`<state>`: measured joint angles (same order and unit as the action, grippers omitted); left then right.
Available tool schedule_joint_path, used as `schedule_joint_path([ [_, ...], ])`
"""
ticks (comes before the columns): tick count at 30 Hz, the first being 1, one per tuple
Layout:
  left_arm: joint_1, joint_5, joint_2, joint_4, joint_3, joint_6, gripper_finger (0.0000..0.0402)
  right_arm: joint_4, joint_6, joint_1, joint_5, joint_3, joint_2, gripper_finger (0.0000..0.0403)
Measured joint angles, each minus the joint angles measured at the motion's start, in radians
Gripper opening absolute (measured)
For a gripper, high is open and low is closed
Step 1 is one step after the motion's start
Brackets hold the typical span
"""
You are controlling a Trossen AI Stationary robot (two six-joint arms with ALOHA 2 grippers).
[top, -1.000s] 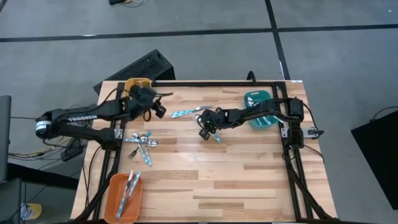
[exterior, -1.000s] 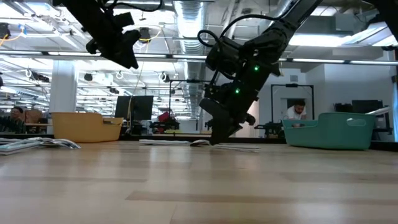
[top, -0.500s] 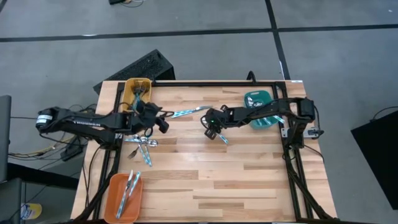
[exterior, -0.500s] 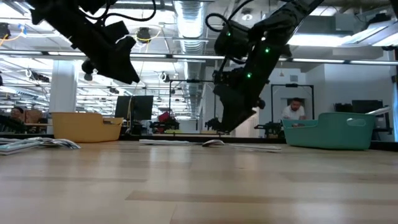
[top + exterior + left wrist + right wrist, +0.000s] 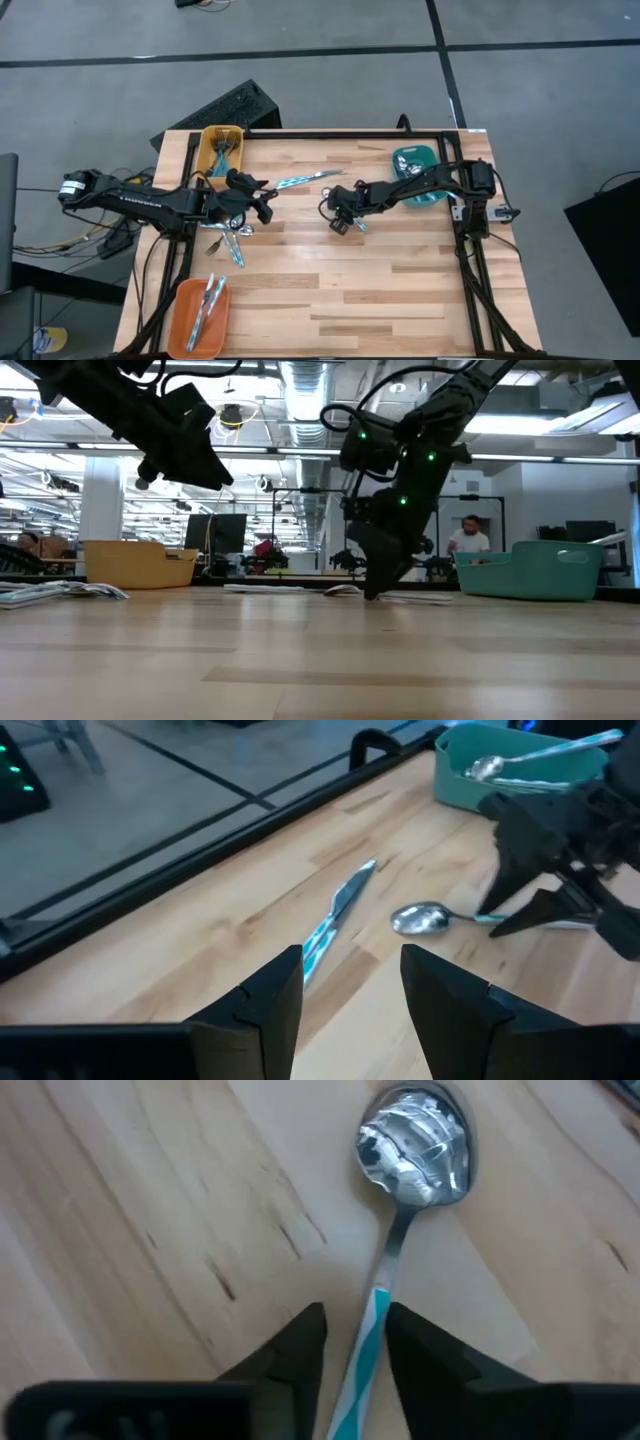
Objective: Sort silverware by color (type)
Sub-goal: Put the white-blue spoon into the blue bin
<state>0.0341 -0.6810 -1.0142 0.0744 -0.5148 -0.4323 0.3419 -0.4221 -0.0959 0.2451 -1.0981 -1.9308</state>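
A spoon (image 5: 414,1142) with a light-blue handle lies flat on the wood mid-table; it also shows in the left wrist view as the spoon (image 5: 425,918). My right gripper (image 5: 341,217) is open and low over it, one finger on each side of the handle (image 5: 366,1348). My left gripper (image 5: 350,995) is open and empty, hovering left of centre (image 5: 258,204) above a knife (image 5: 330,925). That knife (image 5: 305,180) lies flat on the table. A pile of silverware (image 5: 228,232) lies near the left edge. My right gripper comes down from above with its fingers (image 5: 295,1350) along the spoon's handle, near the neck. The spoon lies flat on the table. I cannot tell whether the fingers touch the handle.
The yellow tray (image 5: 208,140) at the far left corner holds forks. An orange tray (image 5: 183,318) at the near left corner holds knives, and the teal tray (image 5: 408,157) at the far right holds spoons. Bare wood spreads across the near half of the table. People sit far off in the room.
My left gripper has moved from above the yellow tray toward the near edge and the table's middle. My right gripper rose off the table, shifted slightly toward the near edge, then came down again over the spoon.
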Motion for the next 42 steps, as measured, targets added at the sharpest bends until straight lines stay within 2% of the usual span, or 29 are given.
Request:
schedule_joint_path([
  [6, 0.0, -0.04, -0.047, -0.023, 0.001, -0.07, 0.0157, -0.004, -0.003, 0.012, 0.043, 0.002, 0.009, 0.0025],
  [7, 0.0, -0.038, -0.063, -0.026, 0.0, -0.081, 0.0157, -0.023, 0.002, 0.013, 0.046, 0.002, 0.009, 0.002],
  [14, 0.021, 0.031, -0.147, -0.027, 0.001, -0.123, 0.0157, -0.289, 0.001, 0.041, 0.04, 0.02, -0.002, 0.003],
  [18, 0.039, 0.094, -0.151, -0.027, 0.001, -0.1, 0.0157, -0.575, 0.002, 0.046, 0.041, 0.07, 0.0, 0.0021],
  [23, 0.061, 0.093, -0.151, -0.033, 0.0, -0.1, 0.0157, -0.986, 0.043, 0.049, 0.041, 0.164, 0.002, 0.0022],
  [25, 0.063, 0.093, -0.151, -0.032, 0.0, -0.071, 0.0157, -1.126, 0.078, 0.055, -0.005, 0.206, 0.002, 0.0022],
  [28, 0.067, 0.091, -0.151, -0.046, 0.001, -0.017, 0.0157, -1.279, 0.107, 0.052, -0.153, 0.243, 0.002, 0.0022],
  [30, 0.068, 0.091, -0.151, -0.086, 0.001, 0.017, 0.0157, -1.314, 0.114, 0.048, -0.245, 0.25, 0.004, 0.0022],
  [33, 0.067, 0.108, -0.151, -0.159, 0.0, 0.089, 0.0157, -1.308, 0.149, 0.051, -0.323, 0.252, 0.004, 0.0022],
  [42, 0.068, 0.368, -0.151, -0.294, 0.0, 0.339, 0.0157, -1.42, 0.161, 0.063, -0.558, 0.25, 0.005, 0.0022],
])
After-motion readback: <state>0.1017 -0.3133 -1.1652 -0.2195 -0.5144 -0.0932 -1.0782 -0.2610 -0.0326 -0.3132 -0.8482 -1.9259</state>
